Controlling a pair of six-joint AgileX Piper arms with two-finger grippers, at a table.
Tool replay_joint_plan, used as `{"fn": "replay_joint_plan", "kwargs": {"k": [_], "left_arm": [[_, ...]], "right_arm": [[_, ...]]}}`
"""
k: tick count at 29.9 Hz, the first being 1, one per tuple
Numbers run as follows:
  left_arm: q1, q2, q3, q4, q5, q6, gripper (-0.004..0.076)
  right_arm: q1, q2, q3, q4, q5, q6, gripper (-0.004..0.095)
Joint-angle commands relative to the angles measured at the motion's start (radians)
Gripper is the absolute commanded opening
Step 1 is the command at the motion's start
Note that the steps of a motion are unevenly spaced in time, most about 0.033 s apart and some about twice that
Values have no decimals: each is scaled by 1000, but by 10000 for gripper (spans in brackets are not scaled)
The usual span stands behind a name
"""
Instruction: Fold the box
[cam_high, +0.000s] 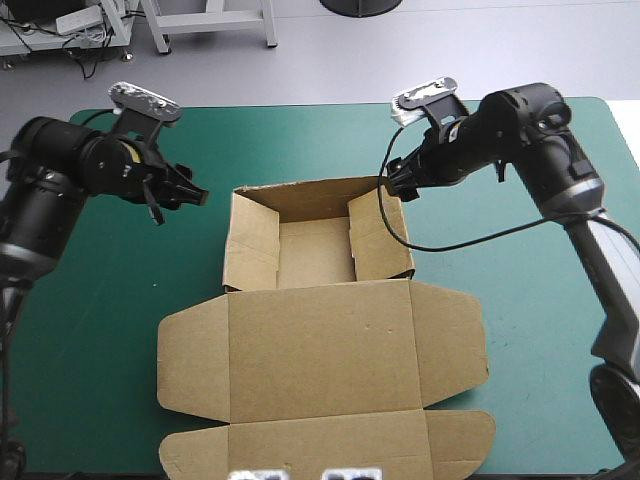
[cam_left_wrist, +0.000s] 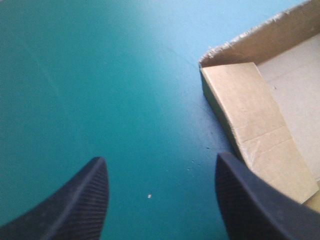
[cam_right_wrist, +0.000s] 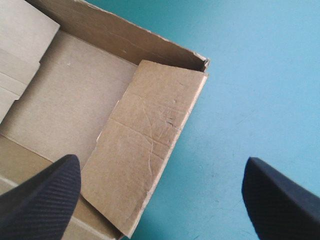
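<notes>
1. While both arms reach in from the sides of the high view, the box (cam_high: 300, 325) lies at the middle of the worktop (cam_high: 100, 300), on the teal-green cover (cam_high: 530, 300).
2. Its far part stands as an open tray (cam_high: 315, 255) in the upper middle of that frame, with the back wall upright and the 2 side walls leaning inward.
3. The lid (cam_high: 330, 365) lies flat across the lower middle, joined to the tray's near edge. It has 1 rounded flap on each side and a long tuck flap with rounded ends at the bottom of the frame.
4. The left claw (cam_high: 190, 193) sits left of centre in the high view, near the tray's far left corner but apart from it.
5. Seen from the left wrist, the left claw (cam_left_wrist: 160, 157) is spread wide and pinches nothing. Bare cover lies between the fingers, and the box (cam_left_wrist: 255, 125) shows its corner and 1 leaning side wall just beside 1 finger.
6. The right claw (cam_high: 398, 185) sits at the tray's far right corner, right of centre in the high view. It does not touch the board.
7. Seen from the right wrist, the right claw (cam_right_wrist: 161, 159) is also spread and holds nothing. 1 finger is over the inside of the box (cam_right_wrist: 65, 90), the other is over the cover, and the leaning side wall lies between them.
</notes>
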Motion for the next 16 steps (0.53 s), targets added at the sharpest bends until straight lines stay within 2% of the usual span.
{"fn": "replay_joint_plan", "kwargs": {"k": [1,3,5,6,10,16], "left_arm": [[-1,-124,-32,60,36,1,265],[-1,-178,-32,62,38,4,143],[-1,-227,-19,56,43,24,25],[-1,-255,-6,56,43,26,-9],[-1,-351,80,65,43,28,-8],[-1,-497,298,146,43,-12,-8]], "right_arm": [[-7,-115,-31,4,7,-45,809],[-7,-136,-31,4,7,-55,780],[-7,-150,-31,10,7,-55,718],[-7,-152,-31,19,7,-55,668],[-7,-145,-26,24,7,-55,425],[-7,-103,-26,23,7,-55,142]]}}
